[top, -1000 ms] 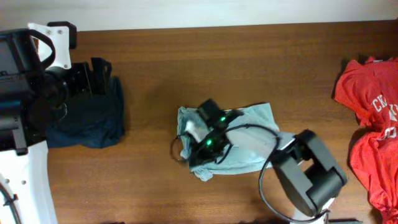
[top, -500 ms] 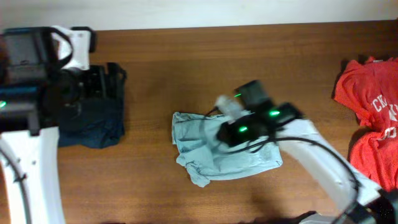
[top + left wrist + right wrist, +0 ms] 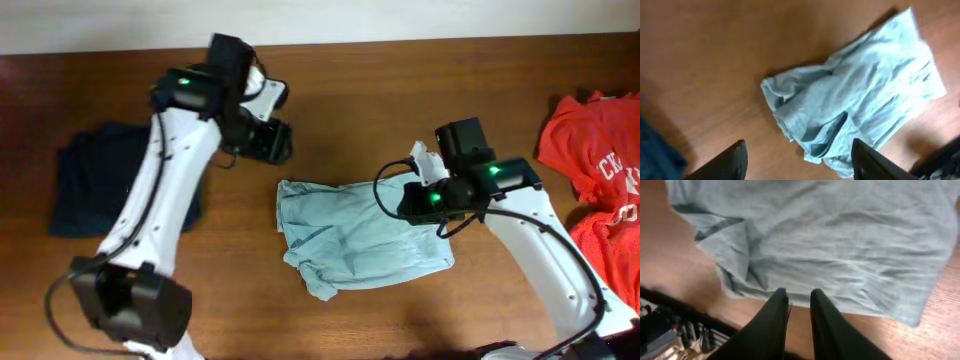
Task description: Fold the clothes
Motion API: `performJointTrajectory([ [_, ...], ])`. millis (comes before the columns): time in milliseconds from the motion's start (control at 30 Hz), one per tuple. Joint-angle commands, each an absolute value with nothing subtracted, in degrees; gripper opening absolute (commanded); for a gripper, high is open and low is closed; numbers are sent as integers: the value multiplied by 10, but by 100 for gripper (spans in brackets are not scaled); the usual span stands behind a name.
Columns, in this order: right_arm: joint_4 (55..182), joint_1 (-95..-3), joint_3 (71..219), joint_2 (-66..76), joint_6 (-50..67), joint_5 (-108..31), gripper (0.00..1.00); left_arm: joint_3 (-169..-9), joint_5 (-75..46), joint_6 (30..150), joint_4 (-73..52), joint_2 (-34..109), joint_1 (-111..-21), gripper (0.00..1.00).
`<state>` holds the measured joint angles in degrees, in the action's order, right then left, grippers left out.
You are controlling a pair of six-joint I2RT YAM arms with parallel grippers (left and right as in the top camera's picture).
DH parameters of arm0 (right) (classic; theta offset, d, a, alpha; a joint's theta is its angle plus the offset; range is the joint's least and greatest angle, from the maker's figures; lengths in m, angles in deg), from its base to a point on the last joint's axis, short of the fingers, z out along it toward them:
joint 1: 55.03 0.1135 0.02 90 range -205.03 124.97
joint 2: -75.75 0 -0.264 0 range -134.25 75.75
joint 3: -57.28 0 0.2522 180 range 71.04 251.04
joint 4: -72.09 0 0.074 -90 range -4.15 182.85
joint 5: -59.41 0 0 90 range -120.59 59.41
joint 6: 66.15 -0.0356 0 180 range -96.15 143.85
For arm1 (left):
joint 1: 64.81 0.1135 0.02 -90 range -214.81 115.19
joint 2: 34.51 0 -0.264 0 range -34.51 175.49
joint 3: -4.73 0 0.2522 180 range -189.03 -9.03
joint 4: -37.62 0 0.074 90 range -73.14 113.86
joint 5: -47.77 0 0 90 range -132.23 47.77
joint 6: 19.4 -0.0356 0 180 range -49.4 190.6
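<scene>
Flattening looks like the step in hand. The right gripper, jaws nearly together and empty, hovers at the near edge of the grey-blue shirt spread ahead of it. The left gripper, wide and empty, hangs over its bunched end. Next, I'd guess: pinch that rumpled end and pull it flat.

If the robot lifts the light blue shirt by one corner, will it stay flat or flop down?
Probably flop: the pale grey-blue cotton T-shirt lies wrinkled and bunched at one end, so it looks soft. Likely light, being thin cloth. Pushed, it would probably crumple rather than slide.
</scene>
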<state>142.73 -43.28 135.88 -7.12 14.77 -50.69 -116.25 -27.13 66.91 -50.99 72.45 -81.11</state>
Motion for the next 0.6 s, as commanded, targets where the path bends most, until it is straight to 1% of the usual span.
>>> performJointTrajectory([
  [0, 1438, -427, 1362, -114, 128, -500, 20, -1158, -289, 665, -518, 756, -829, 65],
  [67, 1439, -427, 1362, -139, 113, -491, 19, -1157, -286, 664, -518, 767, -840, 62],
  [100, 1436, -427, 1362, -152, 100, -486, 19, -1157, -285, 664, -521, 772, -845, 57],
  [133, 1430, -429, 1362, -164, 88, -483, 19, -1157, -285, 661, -527, 777, -853, 50],
  [167, 1423, -432, 1362, -177, 83, -483, 18, -1155, -285, 656, -533, 781, -862, 47],
  [233, 1411, -438, 1362, -204, 82, -483, 18, -1141, -285, 644, -533, 785, -877, 45],
  [300, 1408, -444, 1362, -230, 67, -483, 18, -1119, -285, 633, -530, 789, -893, 40],
  [433, 1404, -450, 1362, -280, 68, -483, 11, -1066, -285, 619, -516, 790, -919, 30],
  [567, 1392, -449, 1361, -305, 68, -483, 11, -1010, -285, 619, -471, 790, -942, 29],
])
